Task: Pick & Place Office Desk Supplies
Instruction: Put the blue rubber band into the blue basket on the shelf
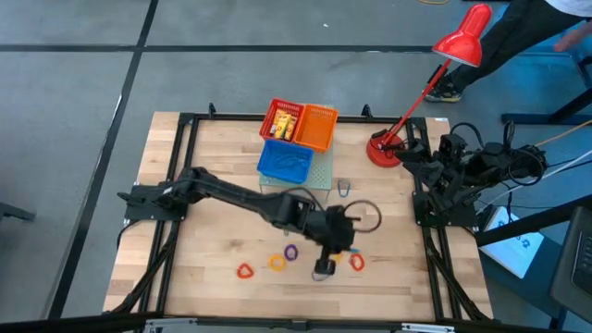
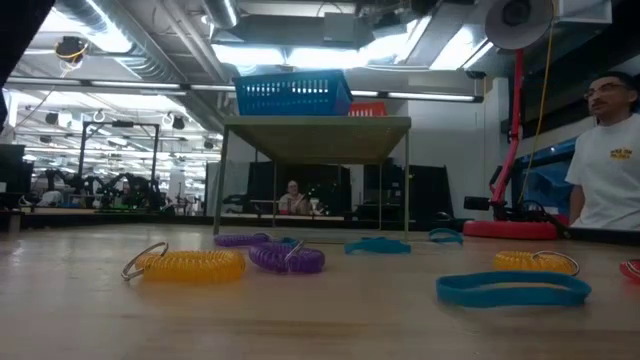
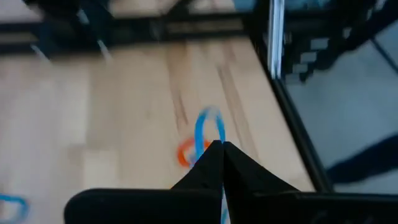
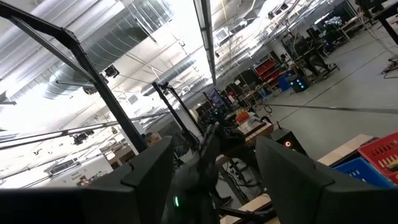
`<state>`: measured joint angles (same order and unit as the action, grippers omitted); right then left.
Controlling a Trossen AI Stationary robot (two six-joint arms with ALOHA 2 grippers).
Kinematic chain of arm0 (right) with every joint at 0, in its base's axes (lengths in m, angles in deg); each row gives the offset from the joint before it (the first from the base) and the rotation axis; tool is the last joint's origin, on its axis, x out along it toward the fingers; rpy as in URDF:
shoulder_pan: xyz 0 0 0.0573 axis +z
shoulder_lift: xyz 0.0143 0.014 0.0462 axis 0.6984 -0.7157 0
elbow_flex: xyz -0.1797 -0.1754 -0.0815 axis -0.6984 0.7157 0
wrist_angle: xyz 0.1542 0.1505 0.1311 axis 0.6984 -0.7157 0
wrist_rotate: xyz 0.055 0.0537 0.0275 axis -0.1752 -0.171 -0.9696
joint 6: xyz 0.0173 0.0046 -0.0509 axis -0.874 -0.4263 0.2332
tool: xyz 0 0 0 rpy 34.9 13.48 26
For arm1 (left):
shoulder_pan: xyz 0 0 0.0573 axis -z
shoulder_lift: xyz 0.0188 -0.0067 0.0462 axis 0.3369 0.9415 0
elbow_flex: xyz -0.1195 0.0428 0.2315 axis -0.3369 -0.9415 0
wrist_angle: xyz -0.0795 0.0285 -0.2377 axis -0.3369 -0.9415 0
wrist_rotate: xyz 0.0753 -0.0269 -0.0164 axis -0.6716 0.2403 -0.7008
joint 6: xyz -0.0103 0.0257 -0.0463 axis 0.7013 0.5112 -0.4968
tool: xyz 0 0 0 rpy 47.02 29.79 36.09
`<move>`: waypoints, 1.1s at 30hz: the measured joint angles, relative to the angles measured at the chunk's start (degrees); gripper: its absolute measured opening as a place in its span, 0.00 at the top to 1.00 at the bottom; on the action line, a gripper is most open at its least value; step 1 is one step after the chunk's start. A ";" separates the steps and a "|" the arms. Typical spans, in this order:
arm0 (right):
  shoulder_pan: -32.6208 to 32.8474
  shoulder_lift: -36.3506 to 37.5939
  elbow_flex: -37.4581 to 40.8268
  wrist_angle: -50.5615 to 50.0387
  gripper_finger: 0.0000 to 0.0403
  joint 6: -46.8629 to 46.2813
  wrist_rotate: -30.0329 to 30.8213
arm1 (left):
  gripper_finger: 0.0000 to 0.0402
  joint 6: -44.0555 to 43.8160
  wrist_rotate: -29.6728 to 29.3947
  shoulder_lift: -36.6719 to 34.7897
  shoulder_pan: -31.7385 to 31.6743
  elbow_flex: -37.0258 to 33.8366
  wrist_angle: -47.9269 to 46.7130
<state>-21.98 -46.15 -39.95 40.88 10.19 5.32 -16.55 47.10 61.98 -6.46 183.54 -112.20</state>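
Open bare wood across the left half of the table (image 1: pixel 176 250), apart from the left arm and a few small loops. Blocked at upper centre by the red basket (image 1: pixel 282 118), orange basket (image 1: pixel 317 127) and blue basket (image 1: pixel 286 161), at upper right by the lamp (image 1: pixel 384 148). Crossed diagonally through the middle by the left arm (image 1: pixel 240 196), with small loops (image 1: pixel 277 263) scattered along the lower centre.

Grey tiled floor (image 1: pixel 74 83) around table; workshop hall beyond, ceiling strip lights (image 2: pixel 250 55), silver ductwork (image 4: pixel 124 37).
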 joint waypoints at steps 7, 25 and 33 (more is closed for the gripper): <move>0.00 0.00 0.00 1.45 0.43 -6.73 -0.18 | 1.00 0.39 -3.86 -0.42 -3.09 7.60 -6.50; 0.00 0.45 0.02 4.55 0.43 10.74 -3.43 | 1.00 3.58 -12.36 -18.02 -8.52 8.29 -4.59; 0.00 0.48 0.02 3.59 0.43 11.97 -4.55 | 1.00 2.14 -16.71 -21.39 -10.75 6.32 -20.19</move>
<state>-21.97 -45.67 -39.93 44.47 22.16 0.77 -14.41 30.39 40.59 -17.22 189.87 -132.40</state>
